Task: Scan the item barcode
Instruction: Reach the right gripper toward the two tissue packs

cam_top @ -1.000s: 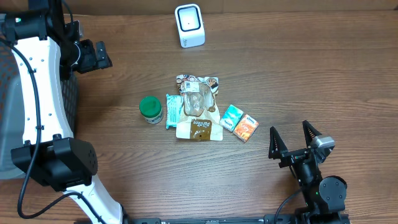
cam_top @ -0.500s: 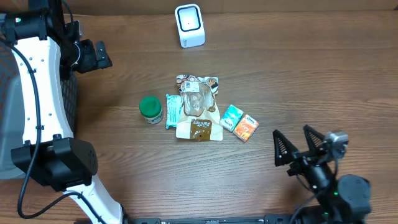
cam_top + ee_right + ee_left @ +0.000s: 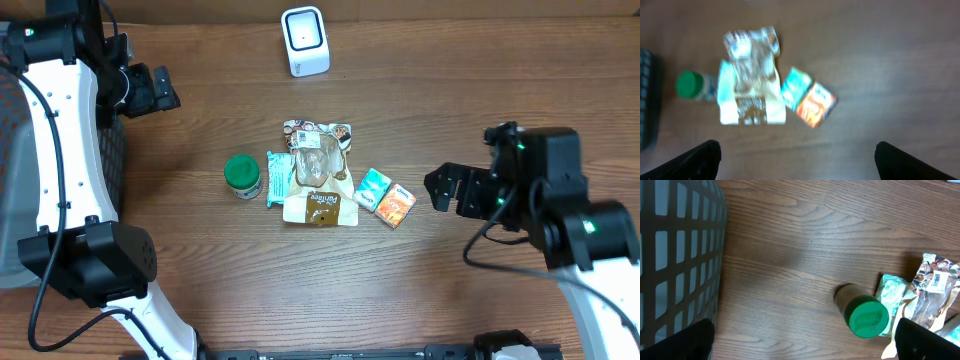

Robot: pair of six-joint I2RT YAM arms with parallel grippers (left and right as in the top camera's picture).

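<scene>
Several items lie in a cluster mid-table: a green-lidded jar (image 3: 242, 175), a teal pouch (image 3: 279, 177), a clear snack bag (image 3: 318, 160) over a cream and brown pouch (image 3: 320, 208), a teal box (image 3: 372, 188) and an orange box (image 3: 396, 204). The white scanner (image 3: 305, 40) stands at the far edge. My right gripper (image 3: 455, 190) hovers open just right of the orange box (image 3: 815, 104), holding nothing. My left gripper (image 3: 160, 92) hangs open at the far left, above bare wood, with the jar (image 3: 868, 317) to its right. No barcode is readable except a small label on the clear bag (image 3: 939, 278).
A dark mesh basket (image 3: 680, 255) stands at the table's left edge, beside the left arm. The right wrist view is blurred by motion. Bare wood lies between the scanner and the item cluster.
My right arm has lifted from the near right edge and its gripper has turned. The left arm and all items have stayed put.
</scene>
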